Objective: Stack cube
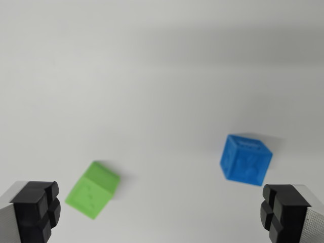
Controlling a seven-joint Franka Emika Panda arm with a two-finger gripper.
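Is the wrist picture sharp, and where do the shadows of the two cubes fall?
In the wrist view the green cube and blue cube look slightly blurred; soft, faint shadows lie toward the upper right of each; the light is even, with no glare on the white surface.

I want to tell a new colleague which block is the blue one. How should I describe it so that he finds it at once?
Start from the plain white surface, where only two cubes lie, well apart. The blue cube is the one toward the wrist view's right, just above the right fingertip of the open gripper. The green cube lies toward the left; the blue one's faces bear raised marks.
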